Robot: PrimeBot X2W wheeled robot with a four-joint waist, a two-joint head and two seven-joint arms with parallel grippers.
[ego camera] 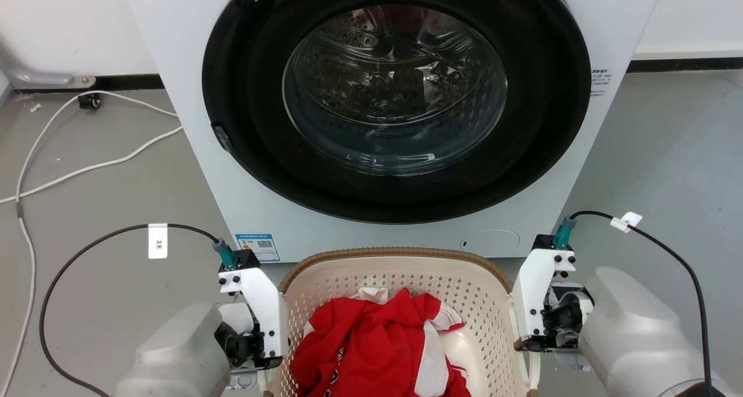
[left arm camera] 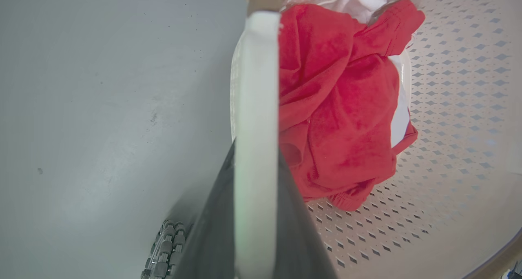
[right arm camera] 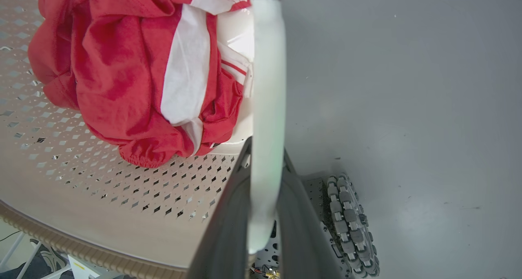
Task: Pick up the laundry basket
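The laundry basket [ego camera: 348, 292] was just in front of the washing machine [ego camera: 522, 223], holding a crumpled red-and-white garment [ego camera: 377, 345]. The jaws of the left gripper [left arm camera: 257, 156] were clamped on its left white handle [left arm camera: 257, 87], and those of the right gripper [right arm camera: 266, 148] on the right handle [right arm camera: 267, 67].

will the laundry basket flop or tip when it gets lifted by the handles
Probably stays stiff: the laundry basket has perforated plastic walls and a thick rim. Likely light, holding just red and white clothing. With the left gripper and right gripper each around a side handle, it should lift fairly level.
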